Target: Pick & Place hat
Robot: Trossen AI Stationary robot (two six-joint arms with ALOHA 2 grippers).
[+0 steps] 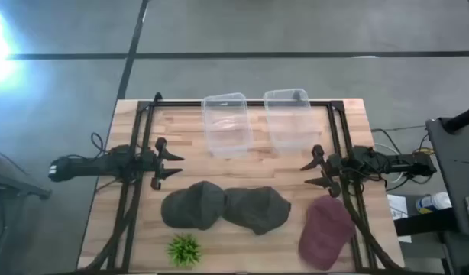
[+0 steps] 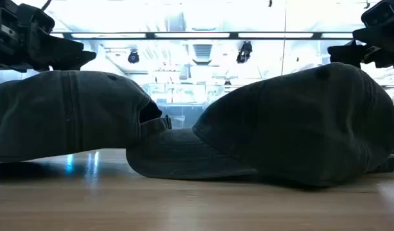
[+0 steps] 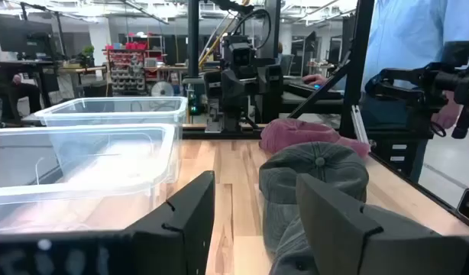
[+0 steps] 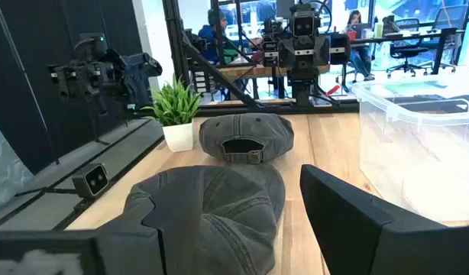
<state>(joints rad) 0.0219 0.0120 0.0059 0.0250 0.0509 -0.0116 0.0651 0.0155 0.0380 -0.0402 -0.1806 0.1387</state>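
Note:
Two dark grey caps lie side by side on the wooden table: one toward the left (image 1: 192,205) and one at the middle (image 1: 257,208), both resting on their open undersides; they fill the low view (image 2: 62,112) (image 2: 293,125). A maroon cap (image 1: 326,229) lies at the near right. My left gripper (image 1: 173,164) is open at the table's left, above the table and clear of the caps. My right gripper (image 1: 311,172) is open at the right, also clear. In the right wrist view both grey caps show (image 4: 211,202) (image 4: 246,136).
Two clear plastic bins (image 1: 227,124) (image 1: 289,116) stand at the far middle of the table. A small green potted plant (image 1: 184,249) sits at the near edge, left of centre. A person in a blue shirt (image 3: 418,38) stands beyond the table's right side.

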